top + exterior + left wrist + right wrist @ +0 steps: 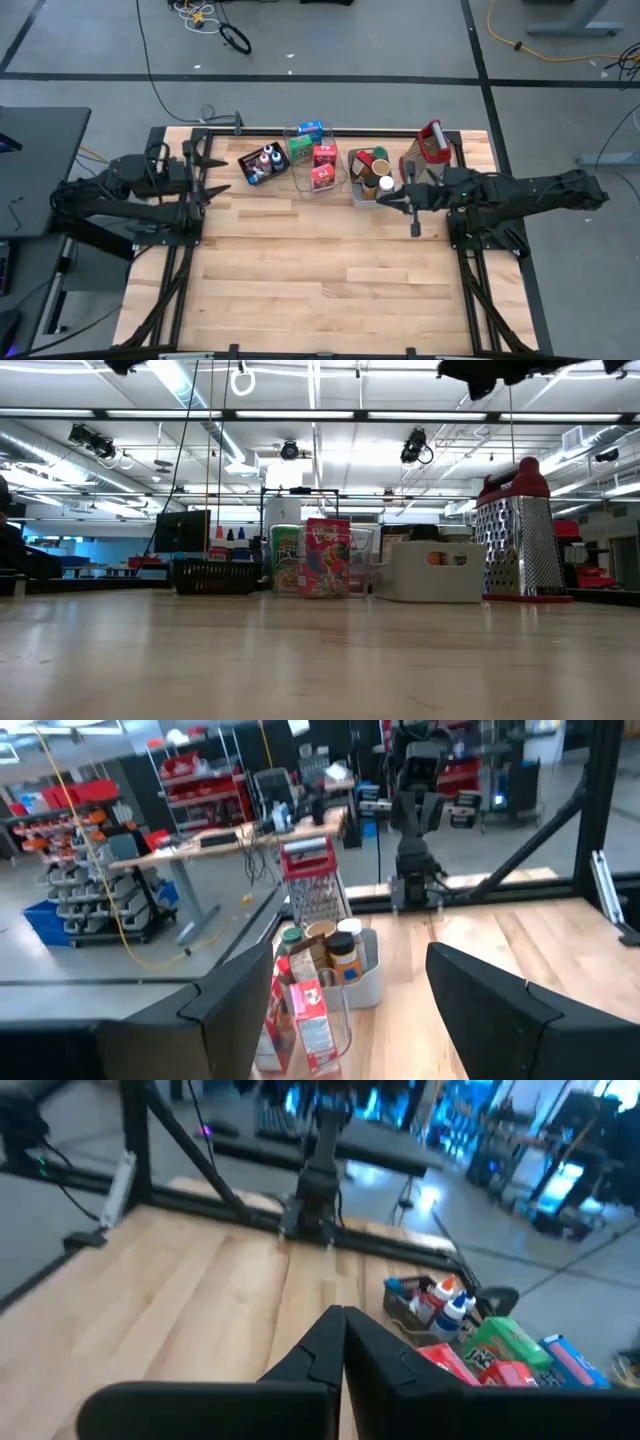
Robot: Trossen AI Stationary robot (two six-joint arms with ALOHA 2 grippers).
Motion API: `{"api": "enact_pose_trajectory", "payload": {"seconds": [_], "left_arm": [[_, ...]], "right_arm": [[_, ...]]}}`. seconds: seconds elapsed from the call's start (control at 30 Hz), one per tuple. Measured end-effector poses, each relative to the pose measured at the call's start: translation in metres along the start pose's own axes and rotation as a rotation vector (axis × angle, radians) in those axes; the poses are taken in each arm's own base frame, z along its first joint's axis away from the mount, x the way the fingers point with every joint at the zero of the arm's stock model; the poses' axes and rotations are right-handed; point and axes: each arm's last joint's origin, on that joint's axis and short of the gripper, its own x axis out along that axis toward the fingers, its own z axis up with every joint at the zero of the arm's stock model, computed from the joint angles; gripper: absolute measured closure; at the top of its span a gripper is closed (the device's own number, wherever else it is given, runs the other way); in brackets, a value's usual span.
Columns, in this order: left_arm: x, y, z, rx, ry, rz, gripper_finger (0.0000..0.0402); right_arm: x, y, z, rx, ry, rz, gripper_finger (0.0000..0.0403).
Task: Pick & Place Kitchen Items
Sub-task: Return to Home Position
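Right tool (343,1318) closed, left tool (350,956) wide.

The pale wooden plank tabletop (320,270) is smooth, with a soft satin sheen. The tall perforated metal grater with a red handle (518,545) has bright, reflective steel faces, and its handle looks like glossy plastic. The pale grey bin (430,575) is matt, opaque plastic; the clear tray (372,565) is glossy and see-through. The black tray (212,577) has a matt, meshed wall. The red box (327,557) and the green box (286,558) are glossy printed card.
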Motion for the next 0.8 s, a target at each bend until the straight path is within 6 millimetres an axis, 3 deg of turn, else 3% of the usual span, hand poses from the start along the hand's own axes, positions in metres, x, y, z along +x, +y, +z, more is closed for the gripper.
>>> {"api": "enact_pose_trajectory", "payload": {"seconds": [0.2, 0.4, 0.8], "left_arm": [[0.002, -0.010, -0.048, 0.050, -0.102, -0.008, 0.0132], [0.008, -0.021, -0.081, 0.074, -0.291, -0.082, 0.0132], [0.025, -0.035, -0.136, -0.027, -0.273, -0.100, 0.0132]], "right_arm": [[-0.024, 0.004, -0.034, 0.063, -0.065, 0.111, 0.0381], [-0.035, 0.009, -0.068, 0.107, -0.115, 0.123, 0.0381], [-0.051, 0.015, -0.106, 0.131, -0.211, 0.144, 0.0381]]}}
